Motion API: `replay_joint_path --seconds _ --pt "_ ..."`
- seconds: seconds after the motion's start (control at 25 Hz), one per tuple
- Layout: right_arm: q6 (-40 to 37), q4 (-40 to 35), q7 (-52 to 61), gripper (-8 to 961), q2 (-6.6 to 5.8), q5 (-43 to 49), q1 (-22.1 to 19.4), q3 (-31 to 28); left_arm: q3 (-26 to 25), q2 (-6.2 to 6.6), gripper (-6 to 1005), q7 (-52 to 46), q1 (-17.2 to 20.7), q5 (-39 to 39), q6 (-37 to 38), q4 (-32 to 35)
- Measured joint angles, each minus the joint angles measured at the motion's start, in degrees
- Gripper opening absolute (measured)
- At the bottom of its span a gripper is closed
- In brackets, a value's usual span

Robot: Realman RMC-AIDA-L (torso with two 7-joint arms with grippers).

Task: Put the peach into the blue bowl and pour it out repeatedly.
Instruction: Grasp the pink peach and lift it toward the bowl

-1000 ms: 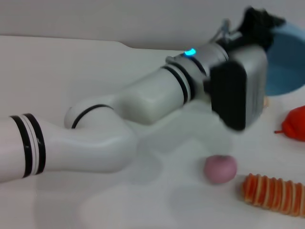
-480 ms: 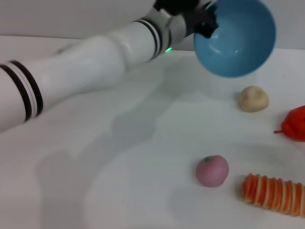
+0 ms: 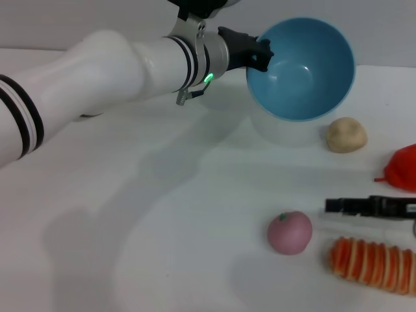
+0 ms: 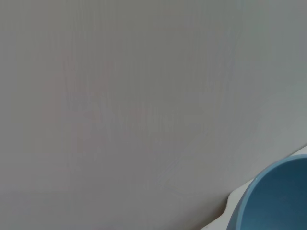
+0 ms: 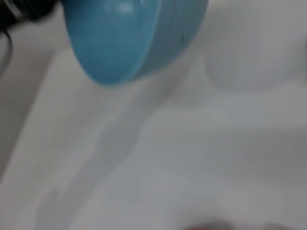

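white table (image 3: 162, 214) bears all; blue bowl (image 3: 302, 68) at one o'clock hangs tilted above it, rim pinched by the left gripper (image 3: 257, 53); right gripper (image 3: 335, 205) at four o'clock, grip untellable; peach (image 3: 289, 232) rests just beside it, at five

The bowl (image 3: 302, 68) hung tilted above the far part of the surface (image 3: 162, 214), held at its left rim by the left tool (image 3: 257, 55). The lumpy ball (image 3: 346, 134) lay just below and right of it. The peach (image 3: 289, 232) sat nearer, with the ridged item (image 3: 370, 263) to its right and the right tool (image 3: 338, 205) just behind that item.
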State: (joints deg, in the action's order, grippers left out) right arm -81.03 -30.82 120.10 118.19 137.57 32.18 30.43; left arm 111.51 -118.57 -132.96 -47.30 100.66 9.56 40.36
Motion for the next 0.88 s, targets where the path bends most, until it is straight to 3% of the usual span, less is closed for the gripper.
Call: replay_joint_path --seconds 0.2,0.88 --pt "2.8 1.9 3.8 615 0.13 0.9 1.5 5.5 0.1 -0.09 -1 0.0 0.4 -0.1 -0.4 -0.1" --pt "6.0 9.2 0.9 588 0.45 -1.2 4.8 6.3 1.2 -0.26 0 -0.1 1.4 -0.1 -1.0 -0.2"
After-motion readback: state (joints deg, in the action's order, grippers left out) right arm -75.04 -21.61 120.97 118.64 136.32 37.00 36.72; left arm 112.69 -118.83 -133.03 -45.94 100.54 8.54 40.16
